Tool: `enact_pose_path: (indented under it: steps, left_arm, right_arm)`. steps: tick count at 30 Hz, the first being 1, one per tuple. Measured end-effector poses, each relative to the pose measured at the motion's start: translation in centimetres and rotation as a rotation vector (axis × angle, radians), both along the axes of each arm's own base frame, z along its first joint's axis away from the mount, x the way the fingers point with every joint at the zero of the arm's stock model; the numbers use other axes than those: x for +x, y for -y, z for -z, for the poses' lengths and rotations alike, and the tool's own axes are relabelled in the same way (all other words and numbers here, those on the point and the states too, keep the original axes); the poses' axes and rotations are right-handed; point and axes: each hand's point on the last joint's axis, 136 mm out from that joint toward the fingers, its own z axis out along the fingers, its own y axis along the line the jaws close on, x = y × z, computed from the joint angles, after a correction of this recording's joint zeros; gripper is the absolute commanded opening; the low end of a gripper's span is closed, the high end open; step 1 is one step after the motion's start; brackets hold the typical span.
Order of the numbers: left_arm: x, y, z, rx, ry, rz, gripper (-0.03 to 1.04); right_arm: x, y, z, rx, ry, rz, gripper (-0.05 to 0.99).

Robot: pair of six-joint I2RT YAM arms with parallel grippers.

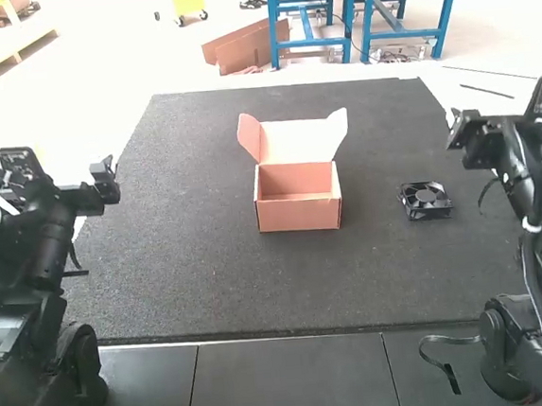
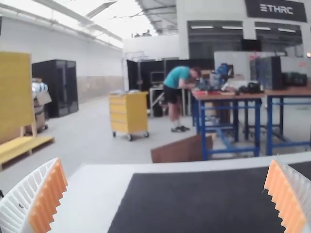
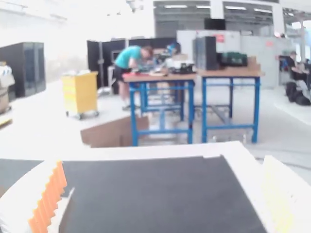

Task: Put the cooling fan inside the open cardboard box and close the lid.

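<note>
Your brown cardboard box sits lid-up, ready for the black square cooling fan near it; left fingers and right fingers seem wide, empty.

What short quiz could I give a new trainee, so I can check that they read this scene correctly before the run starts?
1. Multiple choice: where is the cooling fan?
A) inside the cardboard box
B) flat on the black mat, apart from the box
C) held in a gripper
2. True or false: the lid of the box stands open.
3. Short answer: which arm stands nearer the fan?

Key: 1 B. 2 True. 3 The right arm.
</note>
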Motion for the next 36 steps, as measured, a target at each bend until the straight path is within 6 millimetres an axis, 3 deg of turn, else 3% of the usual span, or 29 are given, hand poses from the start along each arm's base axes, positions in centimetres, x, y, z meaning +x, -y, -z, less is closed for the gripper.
enact_pose_path:
  steps: [6,13,15,20,23,26,36]
  left_arm:
    - [1.9,0.0,-3.1,-0.003,-0.097,0.0,0.97]
    - [5.3,0.0,-4.2,-0.039,-0.314,0.002,0.97]
    - [6.1,0.0,-4.4,-0.052,-0.367,0.003,0.97]
    - [7.6,0.1,-3.8,-0.067,-0.478,0.006,0.97]
    - [7.9,0.4,-2.1,-0.065,-0.564,0.018,0.97]
    - [7.7,0.6,0.3,-0.05,-0.666,0.026,0.97]
    - [6.3,1.4,3.6,-0.02,-0.812,0.052,0.97]
  right_arm:
    - [3.3,0.6,-1.4,0.003,-0.164,0.046,0.91]
    - [3.7,0.9,-3.4,0.018,-0.332,0.066,0.91]
    - [4.0,0.9,-2.9,0.033,-0.427,0.072,0.91]
    - [5.7,1.1,1.5,0.066,-0.723,0.103,0.91]
    - [6.4,1.3,5.3,0.05,-0.878,0.118,0.91]
    - [6.4,1.6,7.7,0.018,-0.976,0.126,0.91]
    - [6.9,4.1,11.0,-0.047,-1.139,0.117,0.9]
